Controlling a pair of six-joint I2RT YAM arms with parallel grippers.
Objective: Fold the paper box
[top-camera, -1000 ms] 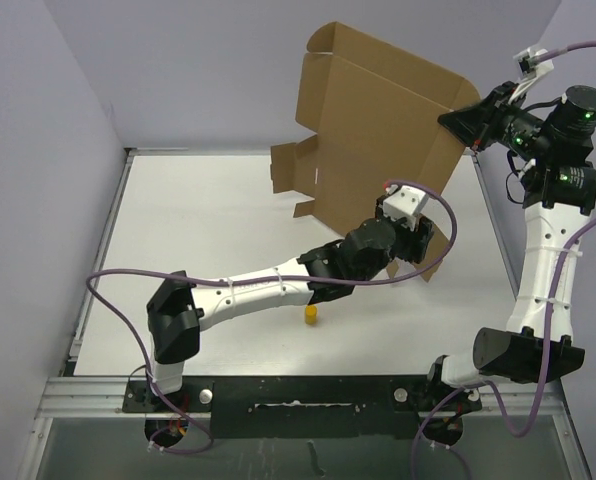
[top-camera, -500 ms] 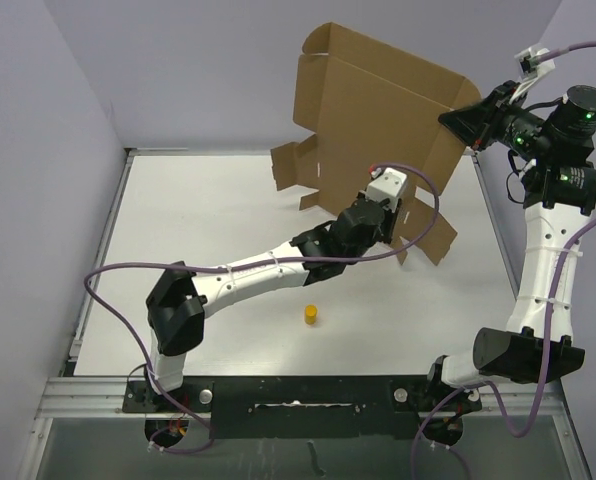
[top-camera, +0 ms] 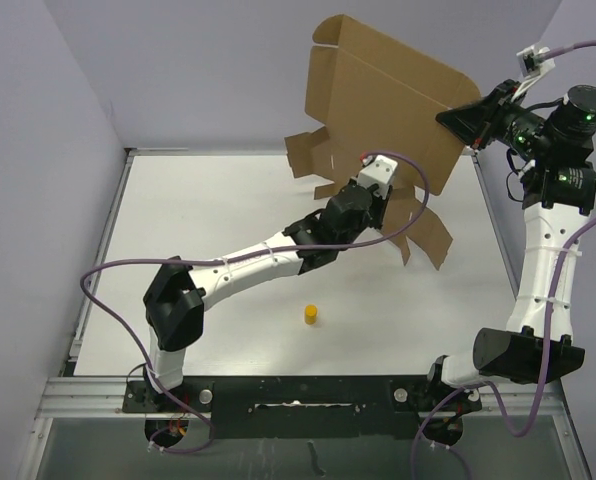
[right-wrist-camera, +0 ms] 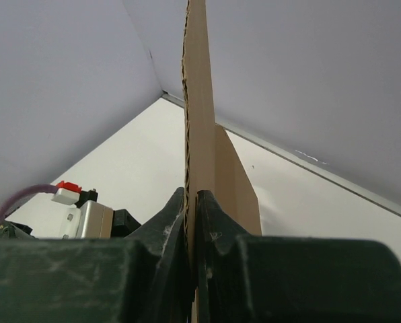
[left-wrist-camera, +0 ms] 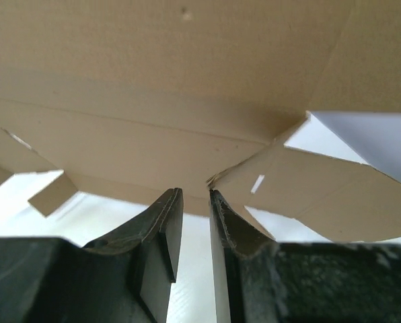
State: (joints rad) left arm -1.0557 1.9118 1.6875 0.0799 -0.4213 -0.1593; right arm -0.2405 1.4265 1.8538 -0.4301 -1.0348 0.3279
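The paper box (top-camera: 388, 90) is a flat brown die-cut sheet held up on edge above the table's far right, its flaps hanging down. My right gripper (top-camera: 460, 118) is shut on its upper right edge; in the right wrist view the cardboard (right-wrist-camera: 200, 101) runs edge-on between the closed jaws (right-wrist-camera: 192, 196). My left gripper (top-camera: 386, 200) reaches up to the sheet's lower flaps. In the left wrist view its jaws (left-wrist-camera: 192, 196) stand a narrow gap apart with brown cardboard and, below it, white table showing between them. A flap corner (left-wrist-camera: 254, 178) touches the right fingertip (left-wrist-camera: 217, 198), and the box panel (left-wrist-camera: 153, 81) fills the view beyond.
A small yellow cylinder (top-camera: 309, 314) stands on the white table (top-camera: 198, 220) near the front middle, below the left arm's forearm. Grey walls close the back and left; a metal rail (top-camera: 98, 260) edges the table's left side.
My left gripper has moved away from the bases, up toward the box's lower flaps, and its jaws have narrowed. The box's lower flaps have swung up and shifted right. The right gripper has stayed put.
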